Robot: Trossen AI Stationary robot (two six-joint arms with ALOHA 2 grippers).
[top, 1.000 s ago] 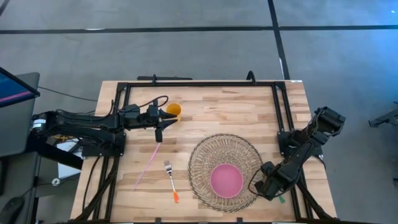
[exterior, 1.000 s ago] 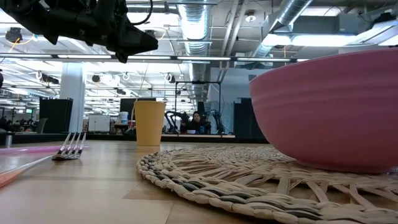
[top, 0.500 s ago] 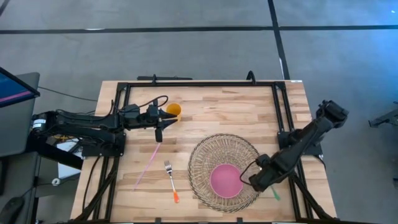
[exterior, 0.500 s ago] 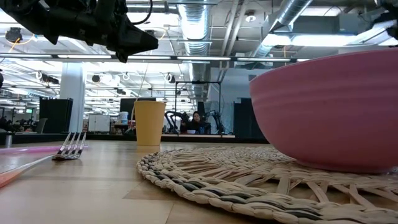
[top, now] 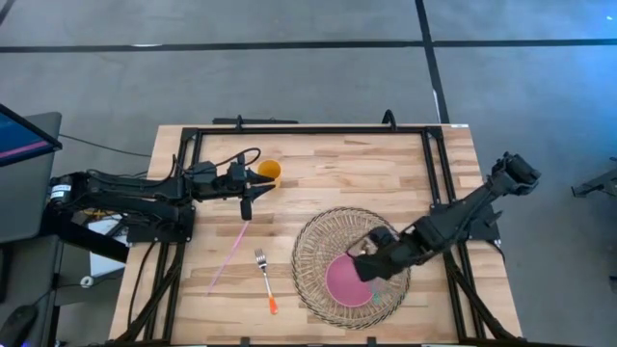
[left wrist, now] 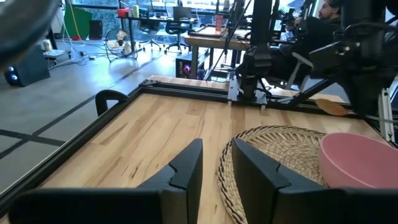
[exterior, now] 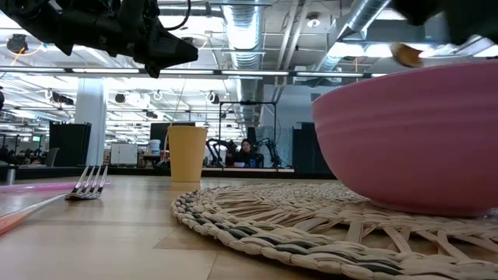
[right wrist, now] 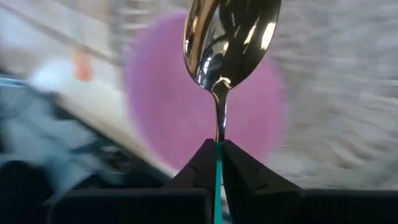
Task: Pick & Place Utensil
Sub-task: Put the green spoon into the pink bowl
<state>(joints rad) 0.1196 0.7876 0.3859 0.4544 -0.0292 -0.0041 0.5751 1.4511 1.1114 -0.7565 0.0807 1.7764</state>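
- Right gripper (top: 371, 267) is over the pink bowl (top: 349, 280), fingers pinched tight on a spoon (right wrist: 227, 46) by its green handle; shiny spoon head sticks out fwd, out past the fingertips.
- In the right wrist view the bowl is a pink blur under the spoon head, w/ the woven mat (top: 318, 241) grey around it.
- Bowl sits on the round woven mat, near the table's (top: 386, 164) front-right part.
- Low view: bowl (exterior: 412, 132) fills the right side, a bit of the spoon (exterior: 406, 54) shows just above its rim.
- Left gripper (top: 247, 193) hangs above the table beside the yellow cup (top: 269, 172), fingers apart w/ nothing between them.
- Fork (top: 264, 275) w/ orange handle lies flat left of the mat; a pink straw (top: 229, 253) lies slanting further left of it, apart from the fork.
- Low view: cup (exterior: 187, 153) stands upright behind the fork (exterior: 87, 185).
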